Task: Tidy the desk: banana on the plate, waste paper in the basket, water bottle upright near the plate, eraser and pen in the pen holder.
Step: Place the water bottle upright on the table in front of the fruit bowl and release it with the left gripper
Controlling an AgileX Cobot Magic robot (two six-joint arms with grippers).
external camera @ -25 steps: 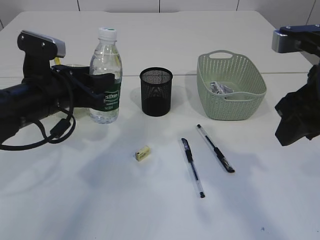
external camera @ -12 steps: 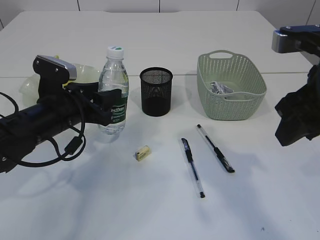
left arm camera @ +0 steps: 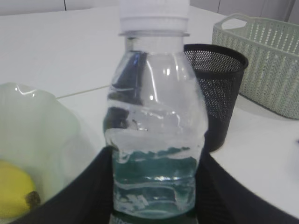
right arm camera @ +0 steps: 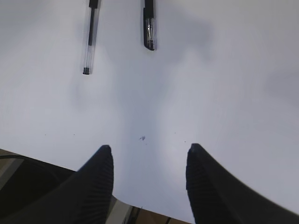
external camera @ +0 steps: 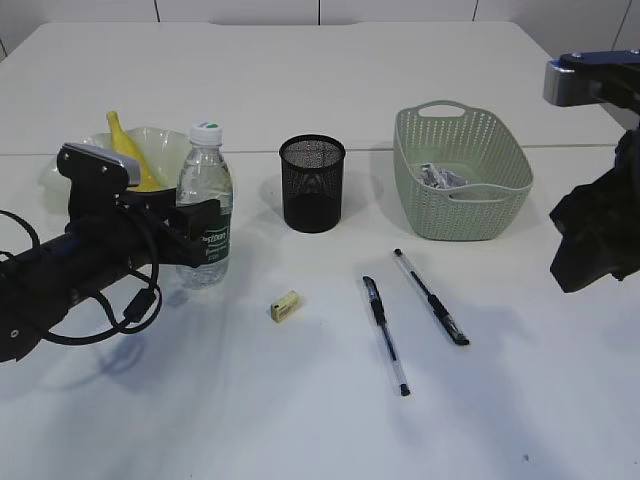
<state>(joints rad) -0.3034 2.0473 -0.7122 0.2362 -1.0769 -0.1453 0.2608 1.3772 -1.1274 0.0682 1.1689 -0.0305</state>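
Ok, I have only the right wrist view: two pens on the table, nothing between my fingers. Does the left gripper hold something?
Observer: Yes, the left gripper is closed on the water bottle, which is upright beside the plate.
Operator: Is the banana on the plate?
Observer: Yes, the banana lies in it.
Operator: And the eraser?
Observer: The eraser lies on the desk, in front of the pen holder, not inside it.
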